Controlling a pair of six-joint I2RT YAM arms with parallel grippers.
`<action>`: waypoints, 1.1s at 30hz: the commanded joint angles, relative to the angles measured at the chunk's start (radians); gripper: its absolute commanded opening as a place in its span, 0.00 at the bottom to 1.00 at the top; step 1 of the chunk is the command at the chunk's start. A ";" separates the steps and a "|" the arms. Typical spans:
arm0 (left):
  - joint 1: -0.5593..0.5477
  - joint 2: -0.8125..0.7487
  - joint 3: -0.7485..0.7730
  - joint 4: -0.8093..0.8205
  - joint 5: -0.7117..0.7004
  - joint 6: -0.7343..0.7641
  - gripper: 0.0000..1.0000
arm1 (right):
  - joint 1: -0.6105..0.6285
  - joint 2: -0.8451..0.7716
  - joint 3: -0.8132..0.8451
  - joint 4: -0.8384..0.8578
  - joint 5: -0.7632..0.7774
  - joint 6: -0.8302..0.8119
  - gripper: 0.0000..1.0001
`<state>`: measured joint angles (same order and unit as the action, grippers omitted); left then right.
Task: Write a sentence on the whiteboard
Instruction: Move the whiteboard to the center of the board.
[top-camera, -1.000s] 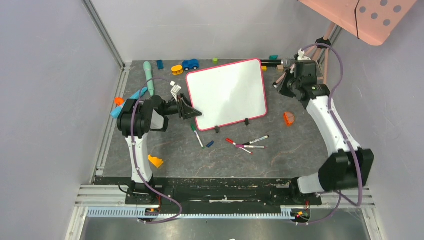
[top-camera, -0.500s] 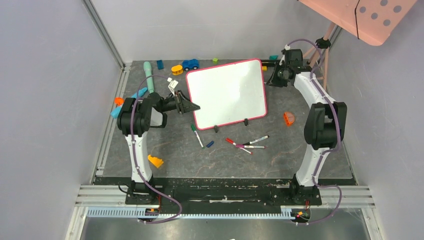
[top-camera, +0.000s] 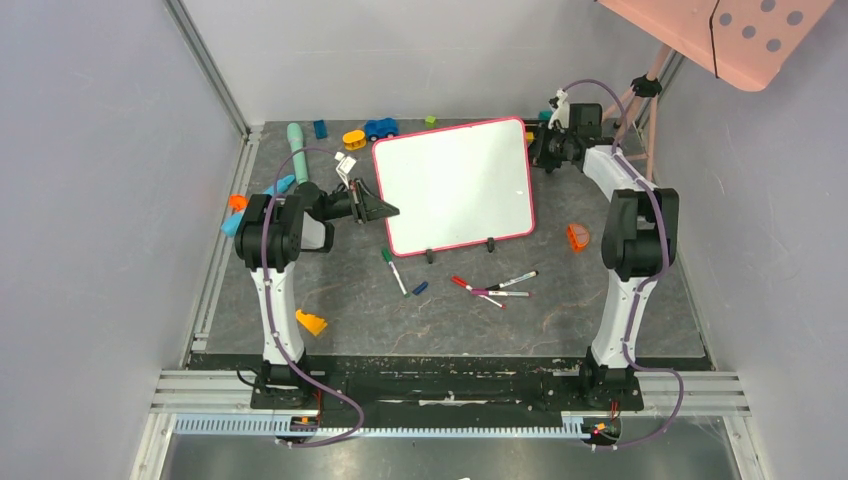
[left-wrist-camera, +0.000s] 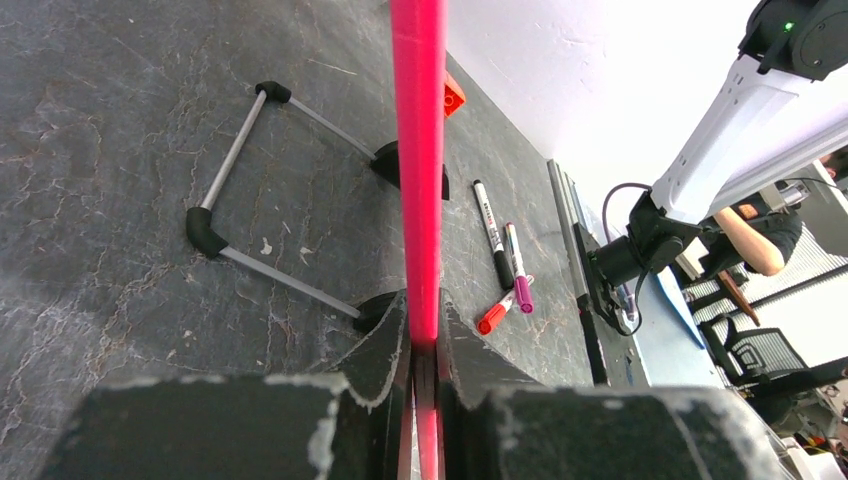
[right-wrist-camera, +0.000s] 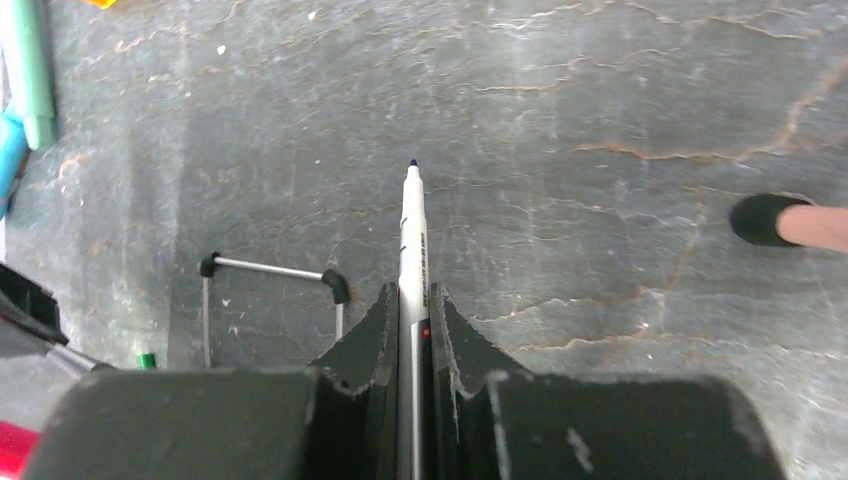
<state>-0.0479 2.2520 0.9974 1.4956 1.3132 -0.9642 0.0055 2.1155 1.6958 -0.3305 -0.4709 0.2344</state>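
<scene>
Our left fingers (left-wrist-camera: 385, 350) are clamped on the pink left frame of the whiteboard (top-camera: 455, 185), which stands near the far edge of the bench (top-camera: 560, 320). Our right fingers (right-wrist-camera: 372, 335) grip an uncapped marker (right-wrist-camera: 412, 230).

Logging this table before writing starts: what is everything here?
whiteboard: one, white with pink frame, blank, propped mid-table
loose markers: four, green, red, purple, black, before the board
toy car: one, blue, far edge
cylinder: one, teal, far left
wedge: one, orange, near left
small toys: several, mixed, table edges
dotted panel: one, salmon, upper right
left tool: one, black, clamped on whiteboard's left edge
right tool: one, black, gripping a white marker by whiteboard's far right corner
</scene>
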 joint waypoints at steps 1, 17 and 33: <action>0.002 0.023 0.017 0.061 0.003 0.001 0.07 | 0.001 -0.049 -0.065 0.104 -0.126 -0.048 0.00; -0.038 -0.021 -0.043 0.061 0.078 0.083 0.02 | 0.003 -0.237 -0.354 0.180 -0.165 -0.063 0.00; -0.114 -0.067 -0.061 0.061 0.148 0.070 0.02 | 0.017 -0.376 -0.548 0.227 -0.194 -0.055 0.00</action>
<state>-0.0711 2.2265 0.9668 1.4967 1.3487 -0.9424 -0.0223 1.8042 1.1786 -0.1196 -0.5377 0.1551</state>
